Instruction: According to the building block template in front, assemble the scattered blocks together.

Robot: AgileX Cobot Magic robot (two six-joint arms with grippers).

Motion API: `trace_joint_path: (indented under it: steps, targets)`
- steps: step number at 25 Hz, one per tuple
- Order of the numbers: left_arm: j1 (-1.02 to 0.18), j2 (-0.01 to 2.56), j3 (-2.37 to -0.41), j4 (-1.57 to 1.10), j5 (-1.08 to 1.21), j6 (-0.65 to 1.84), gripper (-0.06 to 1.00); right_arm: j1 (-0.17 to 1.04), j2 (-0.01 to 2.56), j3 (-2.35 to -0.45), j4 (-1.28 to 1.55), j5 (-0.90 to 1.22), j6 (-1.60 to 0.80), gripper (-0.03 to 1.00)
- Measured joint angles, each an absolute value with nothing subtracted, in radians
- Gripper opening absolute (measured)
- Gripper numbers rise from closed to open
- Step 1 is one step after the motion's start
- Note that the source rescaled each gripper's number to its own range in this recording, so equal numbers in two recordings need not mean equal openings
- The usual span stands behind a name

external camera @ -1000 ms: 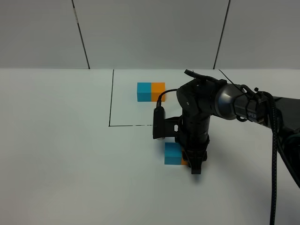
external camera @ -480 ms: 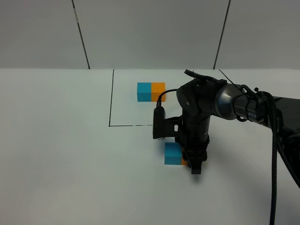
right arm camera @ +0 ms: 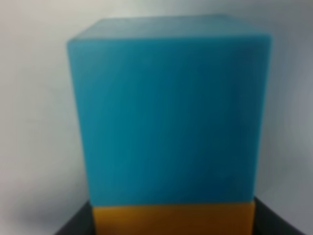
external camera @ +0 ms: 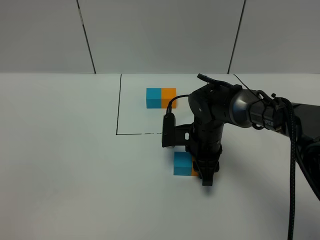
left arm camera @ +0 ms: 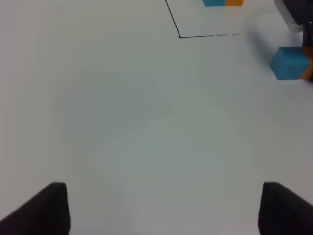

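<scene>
The building block template (external camera: 161,97), a small blue-orange bar, lies inside the marked rectangle at the back; it also shows as the template (left arm camera: 223,2). Of the scattered blocks, the sky-blue cube (external camera: 182,164) sits in front of the rectangle with the orange cube (external camera: 195,170) pressed against its right side. My right gripper (external camera: 206,177) points down and is shut on the orange cube (right arm camera: 173,219), which it mostly hides from above. The blue cube (right arm camera: 168,112) fills the right wrist view. My left gripper (left arm camera: 161,210) is open over bare table, far from the blue cube (left arm camera: 288,62).
A thin black outline (external camera: 119,112) marks the rectangle on the white table (external camera: 65,160). The right arm (external camera: 250,110) reaches in from the right with a cable (external camera: 292,165) hanging along it. A grey panelled wall stands behind.
The right gripper and the two joined cubes have slid slightly to the left. The left gripper has not moved.
</scene>
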State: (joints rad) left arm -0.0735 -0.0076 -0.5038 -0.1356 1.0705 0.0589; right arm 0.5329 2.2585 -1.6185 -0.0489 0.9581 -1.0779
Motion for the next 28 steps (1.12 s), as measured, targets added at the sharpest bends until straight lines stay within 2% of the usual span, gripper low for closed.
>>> trace_joint_path:
  steps: [10, 11, 12, 13, 17, 18, 19, 23, 28]
  targets:
    - [-0.073, -0.008, -0.504, -0.136, 1.07, 0.059, 0.66, 0.533, 2.258, -1.619, -0.043, 0.954, -1.123, 0.0]
    - [-0.073, -0.008, -0.504, -0.136, 1.07, 0.059, 0.66, 0.533, 2.258, -1.619, -0.039, 0.952, -1.123, 0.03]
    - [-0.073, -0.008, -0.504, -0.136, 1.07, 0.059, 0.66, 0.533, 2.258, -1.619, -0.029, 0.945, -1.123, 0.08]
    - [-0.073, -0.008, -0.504, -0.136, 1.07, 0.059, 0.66, 0.535, 2.258, -1.619, -0.018, 0.936, -1.123, 0.19]
    - [-0.073, -0.008, -0.504, -0.136, 1.07, 0.059, 0.66, 0.538, 2.254, -1.619, -0.01, 0.909, -1.118, 0.81]
    - [-0.073, -0.008, -0.504, -0.136, 1.07, 0.059, 0.66, 0.538, 2.253, -1.619, -0.007, 0.91, -1.106, 0.92]
    - [-0.073, -0.008, -0.504, -0.136, 1.07, 0.059, 0.66, 0.539, 2.248, -1.619, 0.0, 0.915, -1.086, 0.98]
    - [-0.073, -0.008, -0.504, -0.136, 1.07, 0.059, 0.66, 0.538, 2.189, -1.618, 0.0, 0.977, -0.965, 1.0]
    - [-0.073, -0.008, -0.504, -0.136, 1.07, 0.059, 0.66, 0.464, 2.058, -1.592, 0.0, 1.062, -0.621, 1.0]
